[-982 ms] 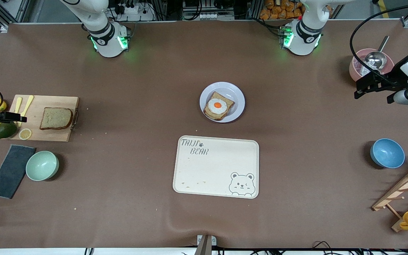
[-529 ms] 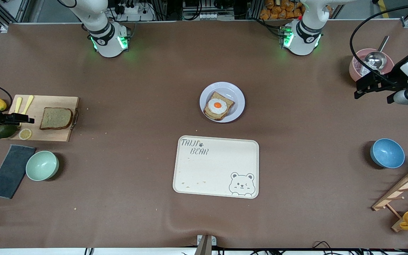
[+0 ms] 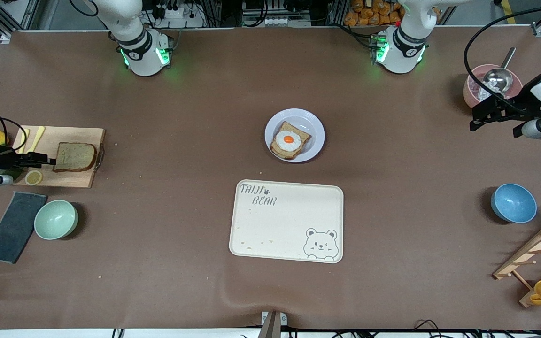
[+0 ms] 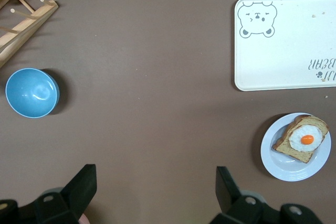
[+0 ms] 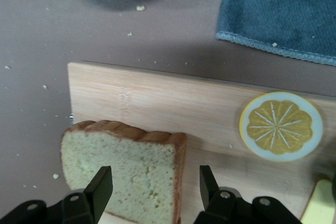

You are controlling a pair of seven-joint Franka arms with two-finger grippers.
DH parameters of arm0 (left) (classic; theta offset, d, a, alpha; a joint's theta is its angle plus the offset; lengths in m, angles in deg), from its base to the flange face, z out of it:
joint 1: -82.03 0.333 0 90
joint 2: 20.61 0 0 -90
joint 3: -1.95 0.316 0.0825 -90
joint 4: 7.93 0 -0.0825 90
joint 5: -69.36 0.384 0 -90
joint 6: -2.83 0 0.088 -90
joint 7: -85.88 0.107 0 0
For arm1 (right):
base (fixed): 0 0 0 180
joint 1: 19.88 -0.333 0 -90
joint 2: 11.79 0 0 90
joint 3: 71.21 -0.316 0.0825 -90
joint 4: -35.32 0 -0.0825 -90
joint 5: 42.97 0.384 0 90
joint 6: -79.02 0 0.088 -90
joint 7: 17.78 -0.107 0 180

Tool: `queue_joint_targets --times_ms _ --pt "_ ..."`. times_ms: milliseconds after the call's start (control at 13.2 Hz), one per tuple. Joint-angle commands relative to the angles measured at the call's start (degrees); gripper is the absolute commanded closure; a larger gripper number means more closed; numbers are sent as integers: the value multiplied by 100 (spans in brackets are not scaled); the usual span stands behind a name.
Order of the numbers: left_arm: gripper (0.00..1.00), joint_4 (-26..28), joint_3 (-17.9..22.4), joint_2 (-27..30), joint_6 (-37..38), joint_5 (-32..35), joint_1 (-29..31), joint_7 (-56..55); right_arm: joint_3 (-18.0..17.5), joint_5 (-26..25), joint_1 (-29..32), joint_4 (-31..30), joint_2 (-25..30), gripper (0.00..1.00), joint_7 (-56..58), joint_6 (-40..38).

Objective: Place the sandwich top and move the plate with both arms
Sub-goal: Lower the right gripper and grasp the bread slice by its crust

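Observation:
The sandwich top (image 3: pixel 74 157) is a wholegrain slice lying flat on a wooden cutting board (image 3: pixel 59 136) at the right arm's end of the table. My right gripper (image 3: pixel 45 160) is open over the board, right at the slice's flat end; in the right wrist view the slice (image 5: pixel 126 171) lies under and between the open fingers (image 5: pixel 100 187). The lavender-white plate (image 3: pixel 315 136) sits mid-table with an egg-topped bread slice (image 3: pixel 289 140); it also shows in the left wrist view (image 4: pixel 275 156). My left gripper (image 3: pixel 479 119) is open, waiting over the left arm's end of the table near a pink pot (image 3: pixel 470 91).
A cream bear-printed tray (image 3: pixel 287 220) lies nearer the camera than the plate. A lemon slice (image 3: pixel 33 177), yellow utensils (image 3: pixel 35 138) and an avocado are on or by the board. A green bowl (image 3: pixel 56 219), grey cloth (image 3: pixel 14 226), blue bowl (image 3: pixel 513 203) and wooden rack (image 3: pixel 536 253) stand around.
My right gripper has moved along the cutting board from its outer edge toward the bread slice, reaching the slice's end. The left arm has not moved.

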Motion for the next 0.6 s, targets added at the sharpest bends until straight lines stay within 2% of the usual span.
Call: queue_joint_targets --times_ms 0,227,378,529 --pt "0 -55 2 5 -12 -9 13 -64 -103 171 216 -241 -32 27 261 207" --pt "0 -55 -15 -3 -12 -9 13 -64 -103 285 286 -418 -23 44 463 261" --pt "0 -55 -7 -3 -12 -9 13 -64 -103 285 295 -462 -23 50 472 269" --pt "0 -47 -7 -12 -12 -9 13 -64 -103 285 312 -479 -23 50 481 269"
